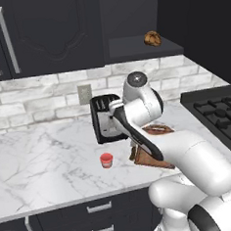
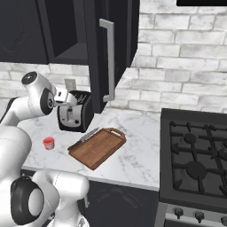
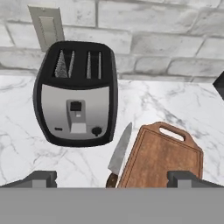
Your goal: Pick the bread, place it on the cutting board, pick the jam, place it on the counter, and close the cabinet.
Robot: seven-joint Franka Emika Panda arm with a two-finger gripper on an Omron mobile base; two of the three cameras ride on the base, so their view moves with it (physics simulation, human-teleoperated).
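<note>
The bread [image 1: 152, 38], a golden-brown roll, lies on the shelf of the open dark cabinet [image 1: 140, 47]. That cabinet's door [image 2: 95, 53] stands swung out, with its silver bar handle toward me. The red jam [image 1: 107, 160] [image 2: 48, 142] stands on the marble counter [image 1: 47, 157], left of the cutting board [image 2: 98, 146] [image 3: 164, 157]. My gripper [image 3: 113, 178] hangs open and holds nothing. It is above the counter in front of the toaster, near the board's left edge. In the left base view my arm covers much of the board.
A black-and-silver toaster [image 3: 76, 100] [image 2: 75, 111] stands against the brick wall under a wall outlet [image 3: 47, 30]. A knife [image 3: 120, 153] lies along the board's left edge. A black gas stove [image 2: 195, 150] borders the counter on the right.
</note>
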